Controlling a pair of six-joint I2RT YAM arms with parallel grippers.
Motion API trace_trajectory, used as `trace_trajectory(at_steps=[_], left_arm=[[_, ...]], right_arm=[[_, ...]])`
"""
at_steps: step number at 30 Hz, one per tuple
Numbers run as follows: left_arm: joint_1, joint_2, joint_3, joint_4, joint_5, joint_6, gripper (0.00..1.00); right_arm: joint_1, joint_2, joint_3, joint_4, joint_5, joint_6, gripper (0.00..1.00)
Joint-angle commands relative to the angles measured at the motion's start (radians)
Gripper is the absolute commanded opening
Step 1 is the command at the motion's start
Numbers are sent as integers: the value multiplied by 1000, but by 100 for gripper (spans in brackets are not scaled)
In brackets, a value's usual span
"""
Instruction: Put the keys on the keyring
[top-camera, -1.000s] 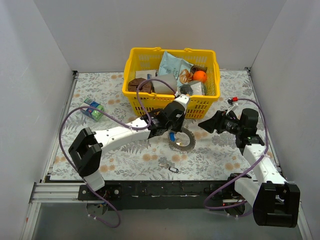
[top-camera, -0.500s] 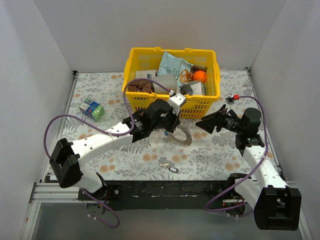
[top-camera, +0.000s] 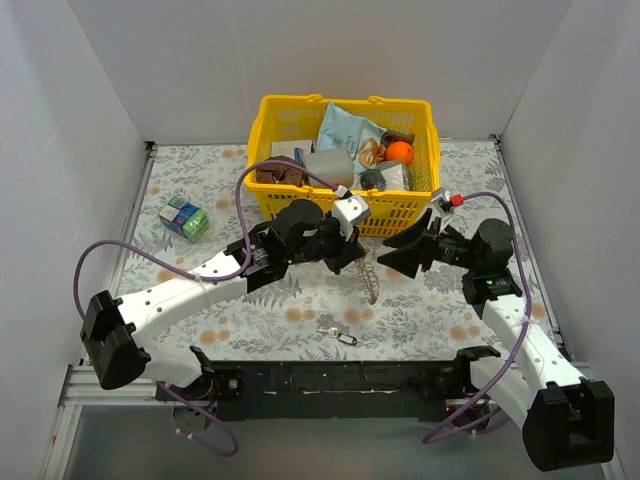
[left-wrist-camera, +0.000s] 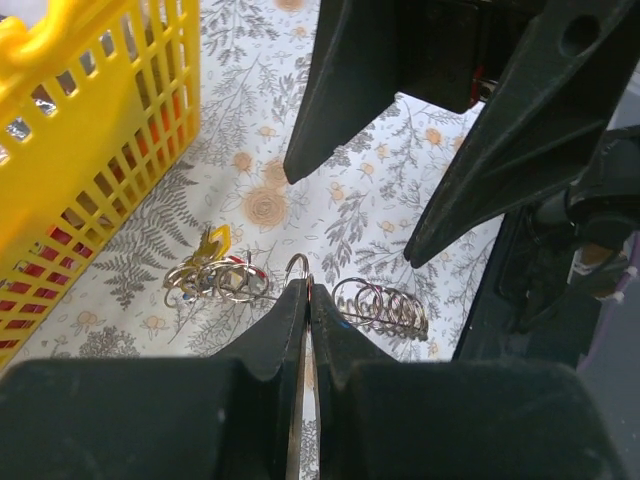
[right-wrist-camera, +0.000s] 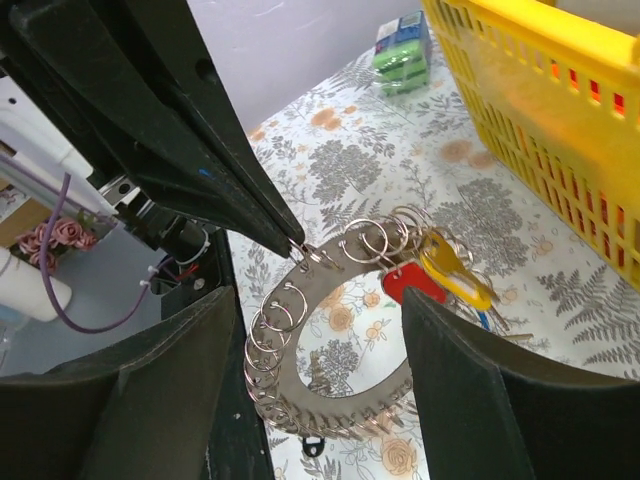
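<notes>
The keyring (top-camera: 368, 278) is a flat silvery ring fringed with small wire loops. It hangs edge-on above the table, pinched at its rim by my shut left gripper (top-camera: 352, 257). In the left wrist view the fingertips (left-wrist-camera: 290, 305) close on the thin plate, with the loops (left-wrist-camera: 380, 305) beside them. In the right wrist view the keyring (right-wrist-camera: 335, 385) faces the camera, with red (right-wrist-camera: 412, 282), yellow (right-wrist-camera: 455, 270) and blue keys on its loops. My right gripper (right-wrist-camera: 318, 300) is open and empty, facing the ring from the right (top-camera: 398, 258). A loose key (top-camera: 337, 333) lies on the table.
A yellow basket (top-camera: 345, 208) full of goods stands just behind both grippers, and shows in the right wrist view (right-wrist-camera: 560, 100). A green and blue box (top-camera: 187, 218) lies at the left. White walls enclose the floral mat (top-camera: 250, 310).
My left gripper has lifted the keyring off the mat and turned it on edge. My right gripper has moved left, close to the ring.
</notes>
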Motion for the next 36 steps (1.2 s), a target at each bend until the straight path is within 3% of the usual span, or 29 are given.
trace_trajectory(at_steps=[1, 7, 12, 19, 36], left_arm=[[12, -90, -20, 70, 134, 41, 0], [20, -133, -50, 110, 232, 54, 0], [19, -133, -46, 111, 315, 54, 0], [20, -129, -44, 104, 311, 57, 0], [29, 38, -142, 186, 254, 40, 0]], right_arm=[[29, -1, 56, 91, -68, 1, 74], [48, -10, 51, 140, -103, 10, 69], [60, -5, 42, 238, -129, 78, 55], [62, -21, 51, 332, -168, 158, 53], [63, -58, -128, 149, -93, 9, 48]])
